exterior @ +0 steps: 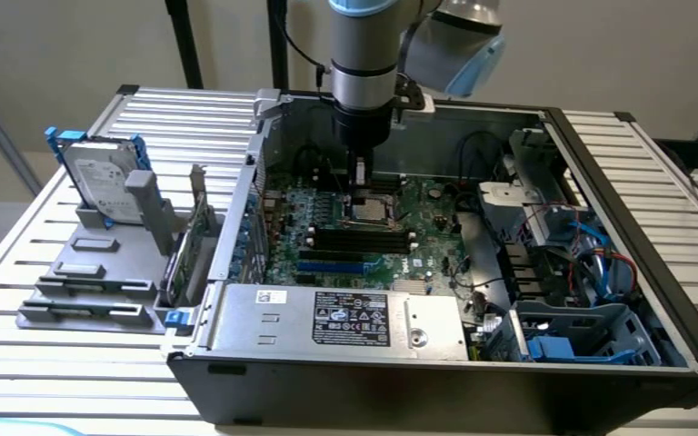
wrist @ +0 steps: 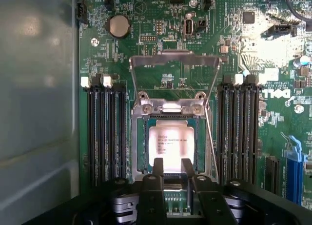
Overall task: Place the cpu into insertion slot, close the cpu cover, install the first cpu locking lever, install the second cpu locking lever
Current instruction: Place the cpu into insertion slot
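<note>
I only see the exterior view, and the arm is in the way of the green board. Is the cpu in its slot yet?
Observer: Yes. In the wrist view the cpu lies flat inside the insertion slot, shiny side up.
Operator: Is the lid thing closed over it?
Observer: No. The cpu cover is flipped open on its hinge, so the chip is bare.

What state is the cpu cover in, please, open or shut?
Open: the cpu cover is swung back, leaving the cpu exposed.
</note>
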Available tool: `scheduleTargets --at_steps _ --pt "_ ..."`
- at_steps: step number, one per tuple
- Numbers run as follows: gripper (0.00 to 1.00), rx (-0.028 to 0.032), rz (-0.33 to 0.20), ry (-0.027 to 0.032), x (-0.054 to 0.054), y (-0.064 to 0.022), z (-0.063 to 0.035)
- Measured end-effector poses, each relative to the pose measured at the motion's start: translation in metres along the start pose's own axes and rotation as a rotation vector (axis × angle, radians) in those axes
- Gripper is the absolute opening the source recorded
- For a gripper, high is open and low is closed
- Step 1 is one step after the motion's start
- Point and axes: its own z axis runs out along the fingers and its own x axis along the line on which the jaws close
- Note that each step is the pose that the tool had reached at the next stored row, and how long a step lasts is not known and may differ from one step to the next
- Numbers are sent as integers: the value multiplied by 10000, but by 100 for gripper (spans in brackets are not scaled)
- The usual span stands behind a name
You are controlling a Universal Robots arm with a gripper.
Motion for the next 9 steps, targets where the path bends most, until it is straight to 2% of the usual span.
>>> scheduleTargets --at_steps 1,3,7,9 --pt "24 1 -3 1 -1 -28 -5" --pt "12 1 -11 3 -2 -86 -13" --pt "11 1 -33 5 -5 -201 -24" --pt "11 0 -35 6 -5 -220 -24"
